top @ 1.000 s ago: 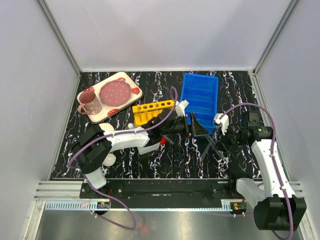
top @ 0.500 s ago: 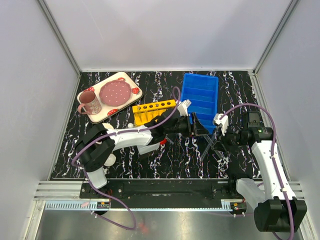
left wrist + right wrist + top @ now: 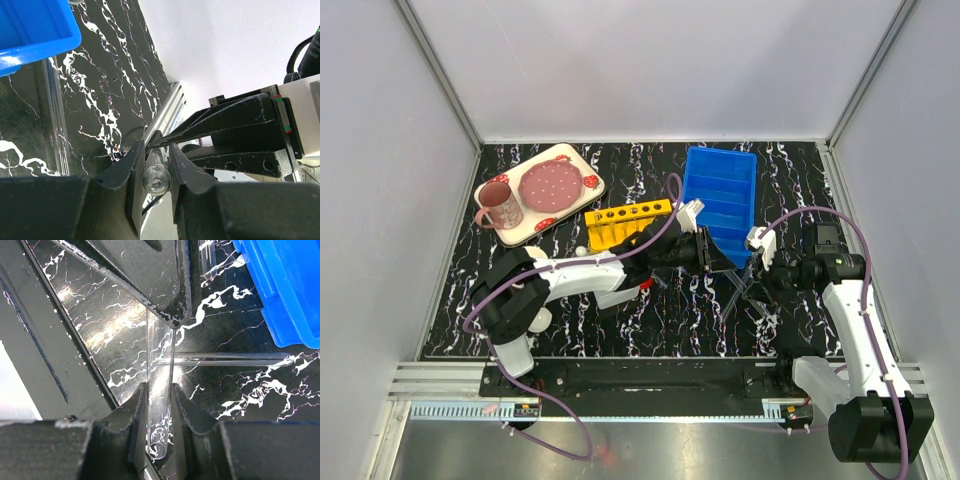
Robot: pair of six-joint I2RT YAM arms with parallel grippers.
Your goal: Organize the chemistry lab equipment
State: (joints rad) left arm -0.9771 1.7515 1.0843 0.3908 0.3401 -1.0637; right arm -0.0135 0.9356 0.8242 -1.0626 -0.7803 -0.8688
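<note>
**Held item.** One thin clear test tube is being held off the tabletop, right of centre and just on the near side of the blue bin. It is being gripped at both ends at once.

**Left gripper**. Its jaws are being pressed onto one end of the tube, which is being seen end-on as a clear ring in the left wrist view.

**Right gripper**. Its jaws are being closed on the other end, with one finger being laid along each side of the glass and no gap being shown. The two grippers are being held tip to tip, very near each other.

**Loose item.** A second test tube is being observed flat on the tabletop beneath the held one and crossing it. One of its ends is being observed by the near edge of the blue bin. Whether the two tubes are touching cannot be judged.

**Other items.**
- The yellow tube rack is being observed just left of the blue bin, toward the far edge, and is being partly covered by the left arm.
- A tray carrying a plate and a pink mug is being observed at the far-left corner.
</note>
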